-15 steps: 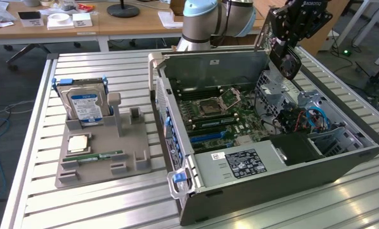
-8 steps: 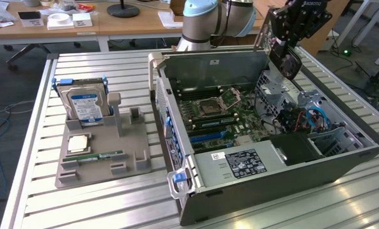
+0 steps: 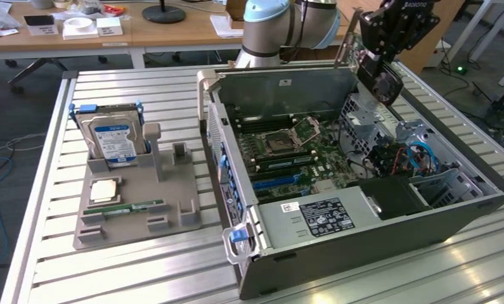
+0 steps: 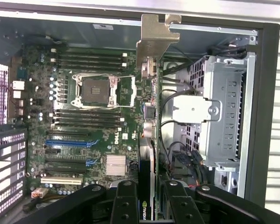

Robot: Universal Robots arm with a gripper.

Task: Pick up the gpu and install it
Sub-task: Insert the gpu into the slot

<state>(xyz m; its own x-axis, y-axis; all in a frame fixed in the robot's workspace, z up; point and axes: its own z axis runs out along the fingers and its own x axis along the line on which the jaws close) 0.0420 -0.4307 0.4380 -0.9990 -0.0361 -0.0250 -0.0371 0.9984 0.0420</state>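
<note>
Grey plastic fixture [image 3: 125,231] on the slatted table [image 3: 133,272], at the exterior view's left, holds an upright hard drive [image 3: 112,136], a CPU [image 3: 105,189] and a RAM stick [image 3: 133,207]. Right of it sits the open computer case [image 3: 336,250], its motherboard [image 3: 290,152] exposed. Above the case's far right side, the gripper [image 3: 378,60] is clamped on the gpu [image 3: 385,85]. In the wrist view its fingers [image 4: 125,203] pinch the gpu edge-on over the board, with the silver bracket [image 4: 156,37] at the far end.
</note>
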